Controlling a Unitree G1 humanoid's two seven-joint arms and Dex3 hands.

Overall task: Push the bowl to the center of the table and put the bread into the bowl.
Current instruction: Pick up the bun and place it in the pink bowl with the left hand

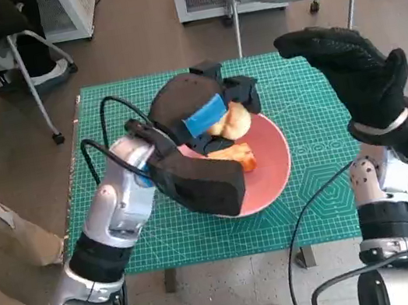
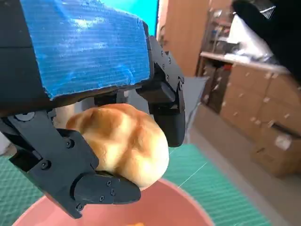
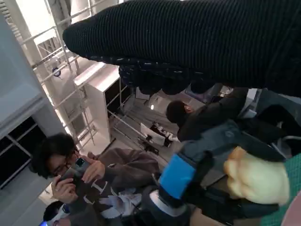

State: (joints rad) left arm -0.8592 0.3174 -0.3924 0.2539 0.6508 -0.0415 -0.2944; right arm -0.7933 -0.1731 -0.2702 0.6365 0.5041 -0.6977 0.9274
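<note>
the bread (image 2: 120, 143) is clamped between the black fingers (image 2: 101, 188) of the left hand (image 1: 199, 114) and is held just above the pink bowl (image 1: 274, 168), apparently for release into it. the bowl is seen near the middle of the green mat (image 1: 306, 103), so the push is judged done. an orange piece (image 1: 238, 154) already lies inside. the right hand (image 1: 351, 67) is raised aside, nothing held, fingers loosely extended. chairs and people's legs are seen around; nothing blocks the drop.
</note>
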